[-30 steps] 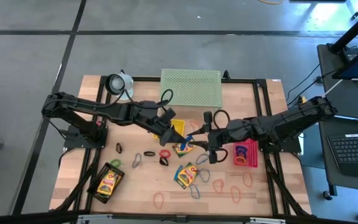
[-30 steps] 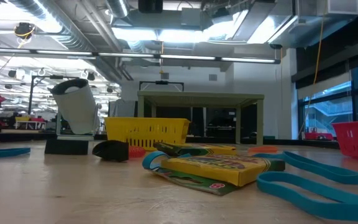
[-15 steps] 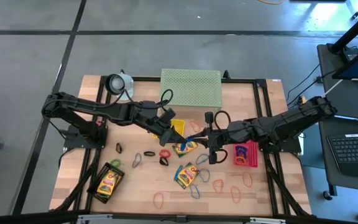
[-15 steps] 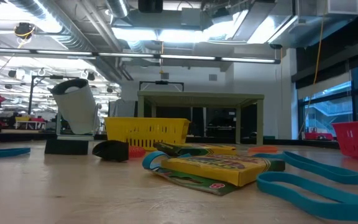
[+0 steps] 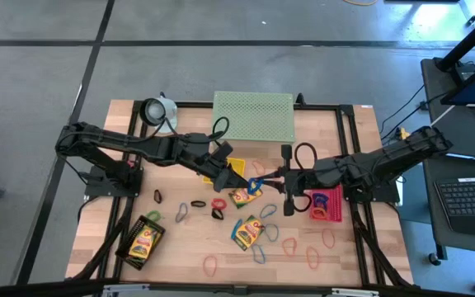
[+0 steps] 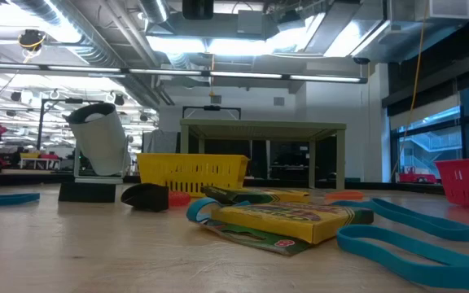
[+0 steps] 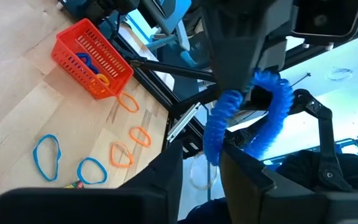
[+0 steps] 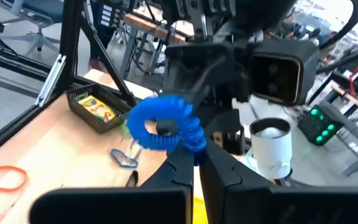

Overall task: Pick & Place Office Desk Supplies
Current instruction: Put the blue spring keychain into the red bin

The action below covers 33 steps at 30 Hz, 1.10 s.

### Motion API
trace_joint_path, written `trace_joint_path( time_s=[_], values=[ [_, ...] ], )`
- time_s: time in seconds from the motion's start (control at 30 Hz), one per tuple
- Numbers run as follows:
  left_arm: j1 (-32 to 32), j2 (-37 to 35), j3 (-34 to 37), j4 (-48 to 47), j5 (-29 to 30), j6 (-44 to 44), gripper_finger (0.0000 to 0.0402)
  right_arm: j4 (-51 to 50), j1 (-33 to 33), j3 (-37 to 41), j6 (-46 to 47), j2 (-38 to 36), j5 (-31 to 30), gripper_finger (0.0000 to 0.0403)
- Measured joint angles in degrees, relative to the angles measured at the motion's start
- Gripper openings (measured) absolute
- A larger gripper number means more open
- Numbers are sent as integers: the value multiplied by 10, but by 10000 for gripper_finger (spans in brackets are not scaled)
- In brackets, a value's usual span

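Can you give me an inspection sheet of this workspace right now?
Surface: wooden table in a black frame.
Job's things: blue coiled loop between both grippers above the table; crayon boxes; coloured loops; black clips.
Clutter: pale green mesh shelf, yellow tray, pink tray, black tray, white cup-like object.
Grippers: right gripper shut on the blue coiled loop; left gripper at the loop.
Cables: black cables looped on both arms.
Surroundings: grey floor; a keyboard at right.

Blue ruffled loop [image 8: 163, 123] — pale green mesh shelf [image 5: 252, 115]
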<state>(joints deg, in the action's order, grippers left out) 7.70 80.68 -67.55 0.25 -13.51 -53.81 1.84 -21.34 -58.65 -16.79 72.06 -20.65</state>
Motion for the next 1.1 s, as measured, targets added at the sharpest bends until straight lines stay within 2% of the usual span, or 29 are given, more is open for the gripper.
trace_joint_path(
  time_s=[0.23,0.47,0.63,0.8,0.97,1.1],
  values=[
    [0,0,0,12,-4,0,115,-65,-3,0,48,-21,-36,7],
    [0,-2,0,12,-15,28,110,-175,-3,0,155,-71,-55,7],
    [0,-3,0,-13,-2,56,101,-307,-3,0,306,-117,-55,7],
    [7,-3,0,-100,41,104,84,-456,-3,0,472,-156,-49,7],
    [26,-3,0,-162,86,160,64,-567,-3,0,618,-172,1,7],
    [40,-1,0,-182,97,185,51,-655,-15,0,712,-171,44,7]
  ],
)
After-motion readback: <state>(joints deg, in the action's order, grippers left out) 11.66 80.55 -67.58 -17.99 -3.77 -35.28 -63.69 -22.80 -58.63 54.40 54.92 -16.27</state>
